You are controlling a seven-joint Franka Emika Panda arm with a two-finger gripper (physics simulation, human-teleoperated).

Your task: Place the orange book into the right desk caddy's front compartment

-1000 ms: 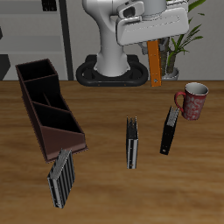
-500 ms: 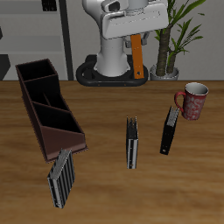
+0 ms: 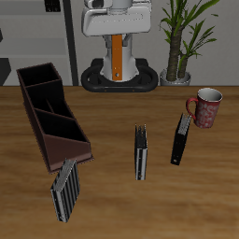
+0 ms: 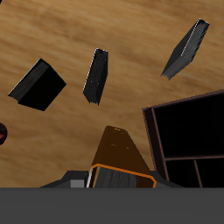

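Ext. view: orange book [image 3: 116, 59] is off the table [image 3: 196, 196], hanging upright from the claw [image 3: 116, 35], high up in front of the robot's base and well back from the right desk caddy [image 3: 51, 114]. Pick looks done; carry + insertion left. Caddy sits at an angle, long axis running from the table's back toward its front edge, all three sections look empty. Front compartment [image 3: 65, 149] = the end nearest the table's front edge, nothing in it that I can see. A striped book [image 3: 64, 189] stands just in front of that end of the caddy, not touching it, so watch it on the way down. Second striped book [image 3: 141, 151] stands mid-table, well apart from the caddy; black book [image 3: 181, 139] stands beyond it, near the floral mug [image 3: 204, 107].

Book's look here: thin slab, plain orange cover, long side vertical, no visible tilt.

Wrist view: orange book [image 4: 118, 150] sits right under the cam, claw clenched on its upper edge, orange-brown cover w/ brighter orange outline at the held end. Finger pads themselves hidden by the book + housing. Caddy [image 4: 188, 131] shows as dark open cells just beside the book's outline, but far below it. Both striped books and the black book lie scattered on the table beyond.

Judgement: roughly halfway. Book must travel to the caddy's front end, line up w/ the narrow cell, then lower.
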